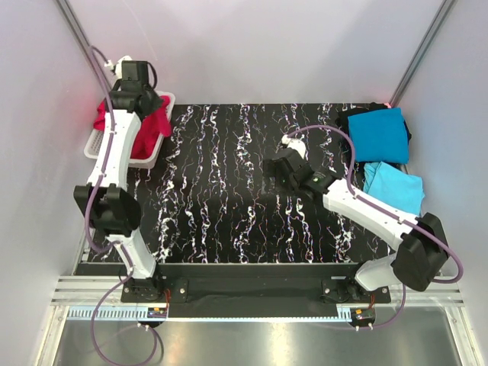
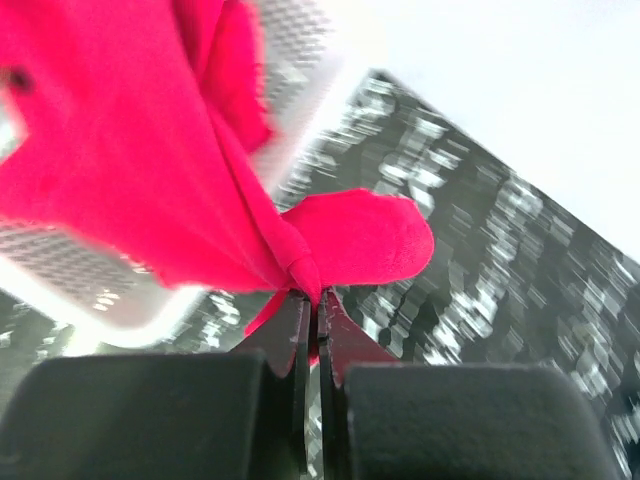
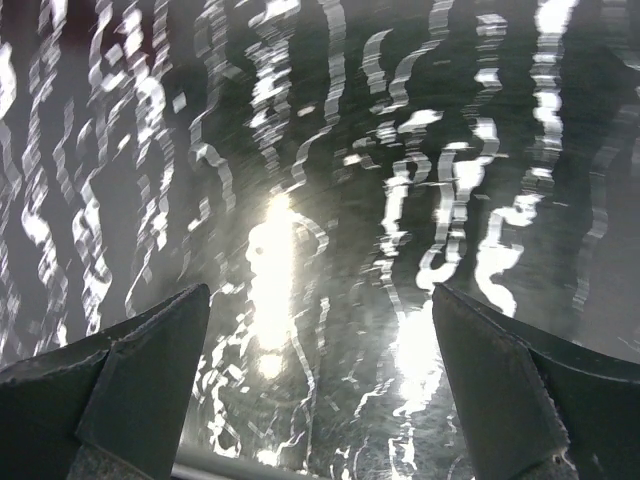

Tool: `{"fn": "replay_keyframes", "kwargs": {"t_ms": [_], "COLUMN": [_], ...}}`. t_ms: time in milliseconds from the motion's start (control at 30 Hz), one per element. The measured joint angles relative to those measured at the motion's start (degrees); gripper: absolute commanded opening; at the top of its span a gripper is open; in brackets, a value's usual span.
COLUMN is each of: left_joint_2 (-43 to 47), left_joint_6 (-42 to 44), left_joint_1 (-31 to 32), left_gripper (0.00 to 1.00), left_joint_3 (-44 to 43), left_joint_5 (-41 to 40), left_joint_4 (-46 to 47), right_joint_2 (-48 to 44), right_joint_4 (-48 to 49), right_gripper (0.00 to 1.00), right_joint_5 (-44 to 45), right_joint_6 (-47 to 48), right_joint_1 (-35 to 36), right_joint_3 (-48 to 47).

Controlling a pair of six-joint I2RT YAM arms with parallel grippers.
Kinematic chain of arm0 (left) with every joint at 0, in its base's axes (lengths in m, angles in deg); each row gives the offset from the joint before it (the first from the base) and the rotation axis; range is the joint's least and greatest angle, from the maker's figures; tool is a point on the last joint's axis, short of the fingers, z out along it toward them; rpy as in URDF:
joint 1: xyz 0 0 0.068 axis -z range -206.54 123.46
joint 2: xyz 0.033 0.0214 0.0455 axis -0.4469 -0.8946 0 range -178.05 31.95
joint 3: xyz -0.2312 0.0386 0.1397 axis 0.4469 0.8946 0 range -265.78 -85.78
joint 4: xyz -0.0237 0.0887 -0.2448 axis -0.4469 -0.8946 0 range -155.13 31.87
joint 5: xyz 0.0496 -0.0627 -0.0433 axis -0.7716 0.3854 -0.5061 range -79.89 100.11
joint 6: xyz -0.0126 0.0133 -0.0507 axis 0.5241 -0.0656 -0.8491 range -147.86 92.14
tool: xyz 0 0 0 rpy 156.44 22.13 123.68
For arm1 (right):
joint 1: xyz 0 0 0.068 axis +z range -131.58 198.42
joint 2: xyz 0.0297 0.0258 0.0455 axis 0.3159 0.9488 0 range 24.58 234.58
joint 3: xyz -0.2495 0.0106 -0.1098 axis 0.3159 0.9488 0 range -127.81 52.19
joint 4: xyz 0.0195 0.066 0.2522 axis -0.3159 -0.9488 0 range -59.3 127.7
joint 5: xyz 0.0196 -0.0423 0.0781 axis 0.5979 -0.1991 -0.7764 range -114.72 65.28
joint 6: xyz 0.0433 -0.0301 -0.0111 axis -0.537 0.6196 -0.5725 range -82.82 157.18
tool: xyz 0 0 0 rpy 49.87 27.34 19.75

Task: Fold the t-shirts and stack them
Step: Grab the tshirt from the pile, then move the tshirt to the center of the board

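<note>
Black marbled table [image 1: 229,198]: at ten o'clock, the left gripper [image 2: 312,300] clamps a red t-shirt [image 2: 130,170] above the white mesh basket [image 1: 92,142]; the right gripper [image 3: 320,290], near centre, stands wide apart.

Bright; motion blur, glare on table [image 3: 270,240]

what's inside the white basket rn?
Visible: red cloth, bunched up in the basket. The left gripper is shut on a fold of it. The left arm covers the middle, so how many shirts, or anything beneath, can't be seen.
</note>
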Motion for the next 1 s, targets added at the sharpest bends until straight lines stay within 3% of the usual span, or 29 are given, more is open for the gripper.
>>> {"fn": "replay_keyframes", "kwargs": {"t_ms": [267, 567, 833, 867, 900, 933, 967, 1000], "left_joint_2": [11.96, 25.53, 28.04, 28.04, 28.00, 27.93, 27.91, 27.91], "left_joint_6": [6.19, 11.37, 14.62, 15.21, 15.78, 16.61, 17.27, 17.20], "left_joint_1": [10.62, 23.85, 33.55, 34.99, 36.74, 37.81, 38.77, 39.41], "left_gripper": [0.00, 0.00, 0.00, 0.09, 0.30, 0.75, 0.90, 0.99], "left_joint_3": [4.81, 10.08, 15.19, 16.13, 16.98, 17.59, 18.32, 19.12], "left_joint_5": [6.93, 15.63, 23.15, 23.89, 24.13, 24.24, 24.37, 23.74], "left_joint_4": [-1.14, -1.60, -1.68, -1.73, -1.86, -1.99, -1.95, -1.88], "right_joint_2": [-1.14, -1.14, -1.16, -1.16, -1.16, -1.16, -1.16, -1.16], "right_joint_4": [-7.19, -10.38, -11.45, -11.45, -11.45, -11.47, -11.47, -11.45], "right_gripper": [1.00, 1.00, 1.00, 1.00, 1.00, 1.00, 1.00, 1.00], "right_joint_5": [10.25, 13.66, 14.21, 14.19, 14.19, 14.19, 14.16, 14.14], "right_joint_6": [-5.40, -9.38, -10.84, -10.86, -10.84, -10.84, -10.84, -10.84], "right_joint_1": [-3.65, -7.41, -11.21, -11.50, -11.74, -11.93, -12.04, -12.09], "right_joint_3": [-3.13, -3.80, -3.80, -3.80, -3.80, -3.80, -3.80, -3.80]}}
